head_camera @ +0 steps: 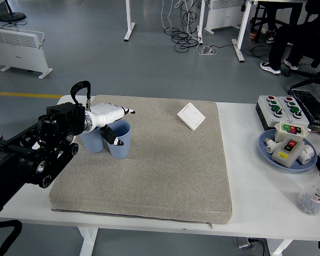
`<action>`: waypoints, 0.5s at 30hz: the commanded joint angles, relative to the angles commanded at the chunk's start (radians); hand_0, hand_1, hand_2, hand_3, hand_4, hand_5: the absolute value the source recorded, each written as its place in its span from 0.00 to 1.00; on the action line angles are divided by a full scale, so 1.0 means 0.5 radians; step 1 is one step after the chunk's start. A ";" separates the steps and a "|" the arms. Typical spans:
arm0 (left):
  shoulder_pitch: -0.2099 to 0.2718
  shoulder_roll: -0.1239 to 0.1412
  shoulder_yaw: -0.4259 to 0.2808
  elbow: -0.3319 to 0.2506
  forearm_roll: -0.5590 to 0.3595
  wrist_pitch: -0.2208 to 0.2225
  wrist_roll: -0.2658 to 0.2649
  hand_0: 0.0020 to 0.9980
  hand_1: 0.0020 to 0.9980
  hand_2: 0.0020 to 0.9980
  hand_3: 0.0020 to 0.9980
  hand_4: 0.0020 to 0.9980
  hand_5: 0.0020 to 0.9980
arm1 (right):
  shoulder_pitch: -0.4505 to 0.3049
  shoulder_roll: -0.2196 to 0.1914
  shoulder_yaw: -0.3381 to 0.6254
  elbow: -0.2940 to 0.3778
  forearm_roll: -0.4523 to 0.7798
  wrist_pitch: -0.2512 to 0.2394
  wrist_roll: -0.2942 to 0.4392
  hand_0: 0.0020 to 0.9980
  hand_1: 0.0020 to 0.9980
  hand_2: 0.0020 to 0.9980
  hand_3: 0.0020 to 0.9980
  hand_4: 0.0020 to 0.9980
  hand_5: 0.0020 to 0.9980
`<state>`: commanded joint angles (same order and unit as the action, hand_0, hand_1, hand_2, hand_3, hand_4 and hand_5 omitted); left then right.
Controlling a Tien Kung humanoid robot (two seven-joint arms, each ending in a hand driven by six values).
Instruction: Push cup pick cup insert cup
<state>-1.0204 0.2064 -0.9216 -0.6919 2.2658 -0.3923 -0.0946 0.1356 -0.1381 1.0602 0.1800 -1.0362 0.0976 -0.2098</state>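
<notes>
Left, the white five-fingered hand reaches in from the black arm and sits over two blue ribbed plastic cups, its thumb dipping across the rim of the right one while the other fingers stretch over the top; whether it truly grips the cup I cannot tell. Both cups stand upright, touching, on the left part of the grey padded mat covering the white table. Farther back on the mat lies a white square switch plate.
</notes>
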 joint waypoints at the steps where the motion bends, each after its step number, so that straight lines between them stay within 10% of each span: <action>1: -0.001 -0.002 0.004 0.009 0.003 0.002 -0.005 0.87 0.90 1.00 0.97 0.77 0.17 | 0.001 0.000 0.000 0.000 0.001 0.000 0.000 0.78 0.68 0.68 0.57 0.12 0.47; 15: 0.003 -0.021 0.051 0.073 0.006 0.077 -0.096 0.63 0.75 0.88 0.80 0.54 0.00 | 0.006 -0.001 -0.001 0.000 -0.005 0.002 0.000 0.78 0.68 0.68 0.57 0.13 0.47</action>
<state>-1.0188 0.1961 -0.8959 -0.6552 2.2689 -0.3538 -0.1424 0.1387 -0.1388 1.0595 0.1800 -1.0387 0.0984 -0.2098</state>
